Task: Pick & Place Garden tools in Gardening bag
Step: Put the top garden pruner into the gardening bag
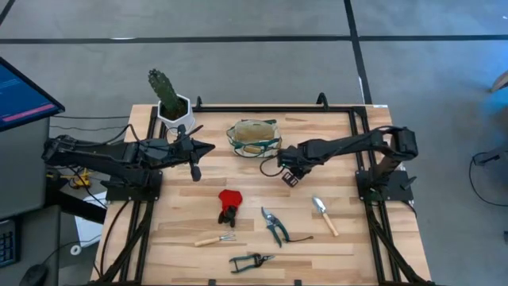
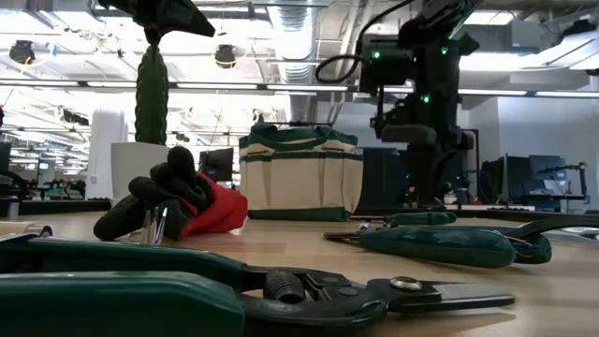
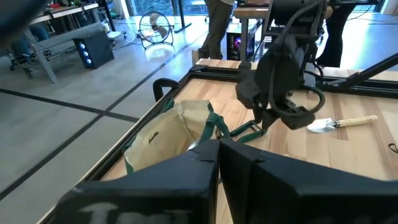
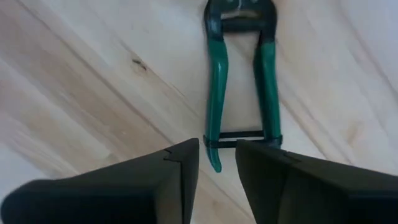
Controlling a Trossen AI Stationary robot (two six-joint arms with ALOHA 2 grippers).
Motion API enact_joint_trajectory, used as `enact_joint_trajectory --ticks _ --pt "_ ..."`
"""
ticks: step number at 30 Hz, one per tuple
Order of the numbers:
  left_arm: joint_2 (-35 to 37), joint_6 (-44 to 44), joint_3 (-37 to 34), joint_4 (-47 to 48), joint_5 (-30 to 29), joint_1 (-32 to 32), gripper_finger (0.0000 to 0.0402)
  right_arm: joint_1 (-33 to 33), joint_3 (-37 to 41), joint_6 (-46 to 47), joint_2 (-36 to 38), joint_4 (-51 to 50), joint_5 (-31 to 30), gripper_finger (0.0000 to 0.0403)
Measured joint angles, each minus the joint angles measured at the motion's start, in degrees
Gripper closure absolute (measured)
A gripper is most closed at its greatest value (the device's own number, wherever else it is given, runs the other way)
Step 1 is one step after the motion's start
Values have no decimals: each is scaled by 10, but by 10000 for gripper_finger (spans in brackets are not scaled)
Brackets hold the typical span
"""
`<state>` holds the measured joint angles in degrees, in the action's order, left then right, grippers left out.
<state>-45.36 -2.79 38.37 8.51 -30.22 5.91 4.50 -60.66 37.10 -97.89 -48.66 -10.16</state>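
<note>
Four garden tools (image 1: 275, 225) lie loose on the table (image 1: 349, 238), near its front; gardening bag (image 1: 252, 137) stands behind them, contents hidden. Right wrist view alone shows right gripper (image 4: 216, 163) parted, empty, above green shears (image 4: 241, 81). Left gripper (image 1: 194, 161) clenched, holding nothing, by cactus pot (image 1: 175, 110).

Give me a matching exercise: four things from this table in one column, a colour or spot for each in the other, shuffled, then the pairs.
Things:
1. gardening bag
2. glove
3. trowel
4. cactus pot

Descriptions:
A. red and black, mid-table
B. white, at the far left corner of the table
C. beige with green trim, at the far edge between the arms
D. wooden handle, metal blade, on the right arm's side

Pairs: 1-C, 2-A, 3-D, 4-B
</note>
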Motion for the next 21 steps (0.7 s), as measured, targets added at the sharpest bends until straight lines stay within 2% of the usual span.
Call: enact_joint_trajectory --ticks 12,21 --pt "0 0 0 0 0 0 398 -3 0 -32 -46 61 28 305" --pt "0 0 0 0 0 0 398 -2 -9 -32 -32 48 28 305"
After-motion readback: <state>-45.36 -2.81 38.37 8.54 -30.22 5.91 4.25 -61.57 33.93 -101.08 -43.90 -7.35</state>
